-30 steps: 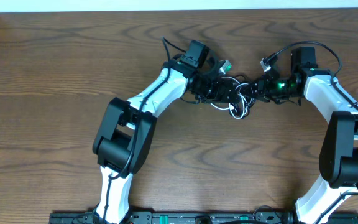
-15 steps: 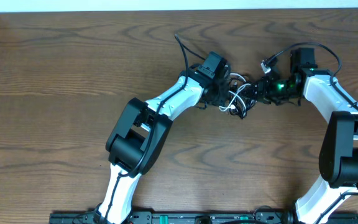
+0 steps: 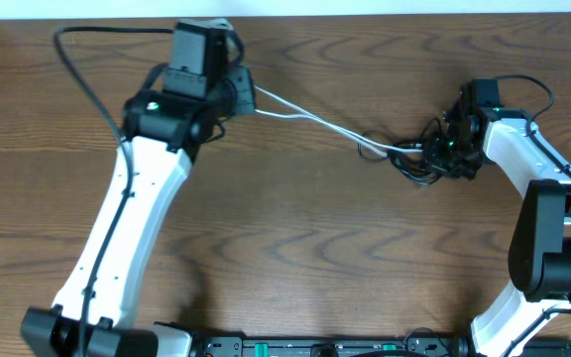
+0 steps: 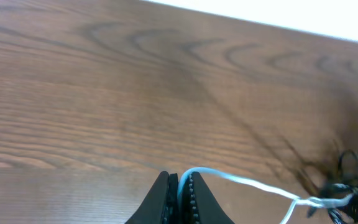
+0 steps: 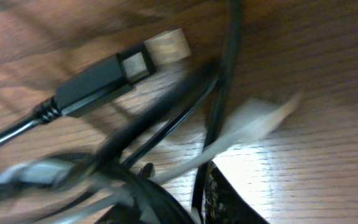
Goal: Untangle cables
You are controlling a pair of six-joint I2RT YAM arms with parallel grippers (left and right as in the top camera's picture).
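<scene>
Wood-grain table [image 3: 315, 258] carries the whole set-up.

Left claw [image 3: 249, 96]: out near the table's far edge. In the left wrist view its fingers are pressed together on the white cable [image 3: 315, 121], which comes out between the tips and runs off to the claw's right. The cord leaves the claw as a nearly straight line, so I judge it to be under tension. Likely reason for the hold: distance from the tangle draws the white length out of the loops.

Well apart from the left claw, at the other end of that line, is the tangle. The black cable [image 3: 409, 167] lies in small loops directly at the tips of the right claw [image 3: 446, 149], and the white cord runs into them.

Right wrist view:
- A black plug [image 5: 95, 84] lies flat on the wood ahead of the claw.
- A pale, blurred plug end [image 5: 253, 121] lies just ahead of the fingertips, with black cord crossing beside it.
- The right claw is slightly open; its fingers are dark at the frame's bottom edge and crowded by cord.

Judgement: the right claw is placed to anchor the bundle, so the pull separates the cords instead of dragging them. Task is partway done. Risk: the tension could cinch the loops tighter.
</scene>
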